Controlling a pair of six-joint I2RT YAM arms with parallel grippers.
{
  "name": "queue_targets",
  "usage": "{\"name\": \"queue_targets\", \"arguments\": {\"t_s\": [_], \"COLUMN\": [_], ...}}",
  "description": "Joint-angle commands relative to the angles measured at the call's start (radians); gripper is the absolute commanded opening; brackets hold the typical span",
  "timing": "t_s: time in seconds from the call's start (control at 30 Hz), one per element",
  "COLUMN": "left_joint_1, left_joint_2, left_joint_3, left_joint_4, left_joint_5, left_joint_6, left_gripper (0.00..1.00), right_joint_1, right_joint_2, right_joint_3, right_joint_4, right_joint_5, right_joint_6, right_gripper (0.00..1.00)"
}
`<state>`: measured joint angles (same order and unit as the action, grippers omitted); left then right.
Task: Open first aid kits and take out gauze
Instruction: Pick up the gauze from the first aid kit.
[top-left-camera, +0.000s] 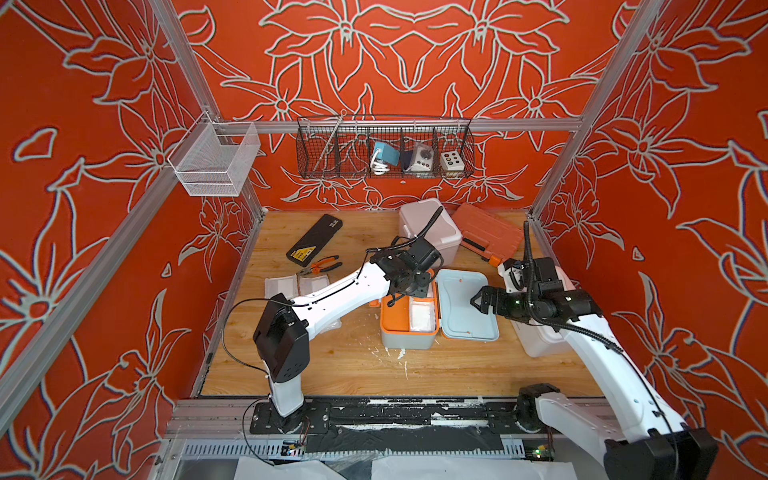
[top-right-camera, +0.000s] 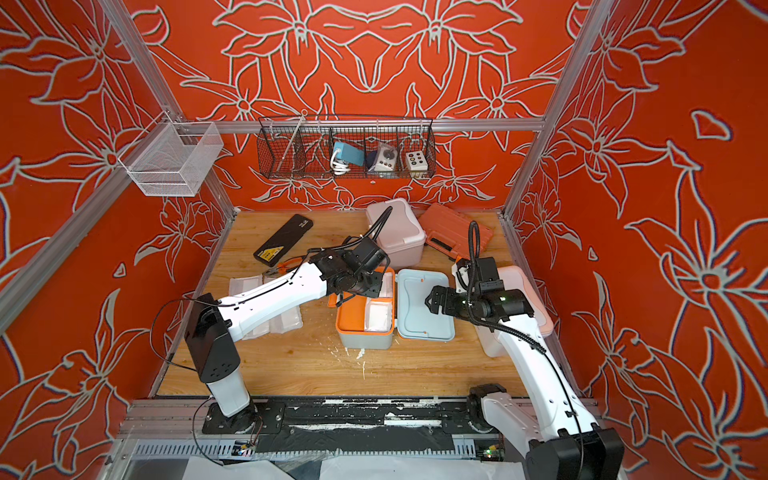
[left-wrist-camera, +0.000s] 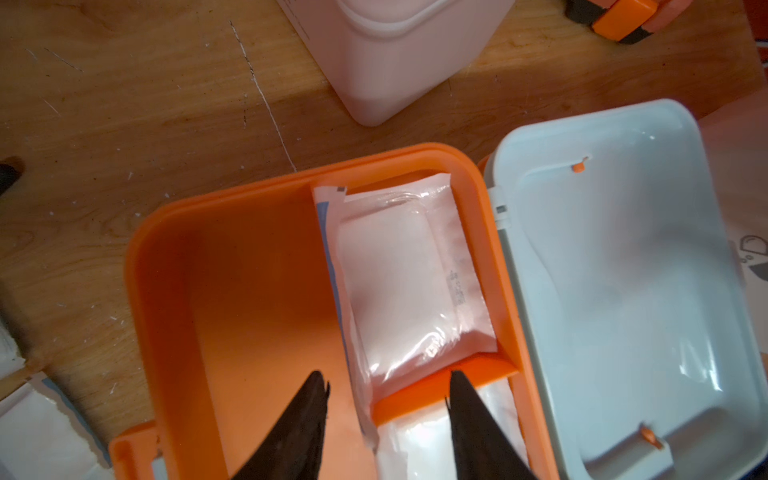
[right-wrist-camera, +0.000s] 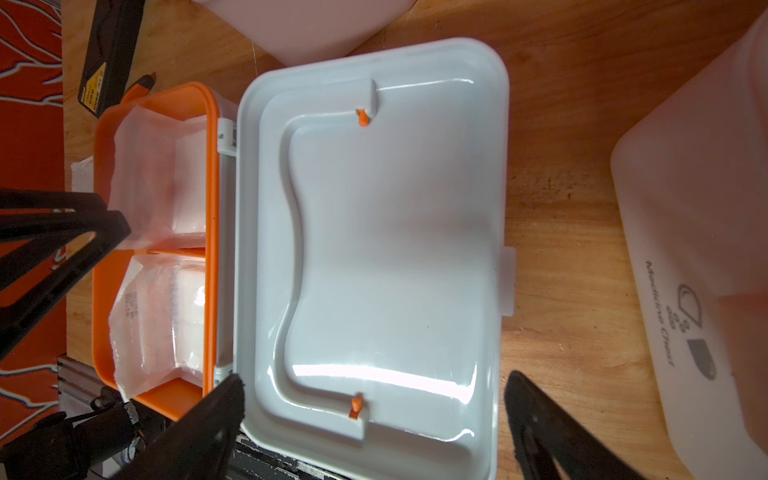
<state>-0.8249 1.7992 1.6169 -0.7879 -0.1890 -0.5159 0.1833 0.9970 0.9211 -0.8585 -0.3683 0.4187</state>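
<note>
Left claw (left-wrist-camera: 388, 382), part-open and empty, straddles the upright wrapper edge of the back gauze packet (left-wrist-camera: 399, 282) in the open blue-grey first aid kit (top-left-camera: 405, 341). It is closing on the wrapper, not the divider. Right claw (right-wrist-camera: 376, 376) hangs released.

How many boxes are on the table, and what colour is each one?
blue-grey box, open: 1
pink box: 1
white box: 1
orange case: 1
black case: 1
Total: 5
</note>
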Motion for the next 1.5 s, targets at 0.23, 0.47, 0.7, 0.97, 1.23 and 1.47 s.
{"name": "queue_targets", "arguments": {"t_s": [0.23, 0.47, 0.7, 0.97, 1.23, 1.47], "left_joint_1": [-0.009, -0.016, -0.015, -0.014, -0.013, 0.041], "left_joint_2": [0.070, 0.104, 0.118, 0.109, -0.009, -0.189], "left_joint_3": [0.066, 0.098, 0.107, 0.124, 0.097, -0.018], "left_joint_4": [-0.042, -0.073, -0.074, -0.071, -0.026, 0.077], "left_joint_5": [-0.017, -0.060, -0.088, -0.102, -0.098, -0.021], "left_joint_6": [0.015, 0.022, 0.020, 0.014, -0.004, -0.023], "left_gripper": [0.28, 0.26, 0.28, 0.06, 0.00, 0.00], "right_joint_1": [-0.006, -0.007, -0.006, -0.006, -0.006, -0.006], "right_joint_2": [-0.015, -0.012, -0.014, -0.021, -0.038, -0.047], "right_joint_3": [-0.013, -0.011, -0.012, -0.011, -0.002, 0.007], "right_joint_4": [0.010, 0.016, 0.021, 0.021, 0.014, 0.011], "right_joint_5": [-0.013, -0.018, -0.027, -0.029, -0.031, -0.035], "right_joint_6": [0.003, 0.005, 0.006, 0.008, 0.012, 0.017], "right_gripper": [0.98, 0.98, 0.98, 0.98, 0.98, 0.98]}}
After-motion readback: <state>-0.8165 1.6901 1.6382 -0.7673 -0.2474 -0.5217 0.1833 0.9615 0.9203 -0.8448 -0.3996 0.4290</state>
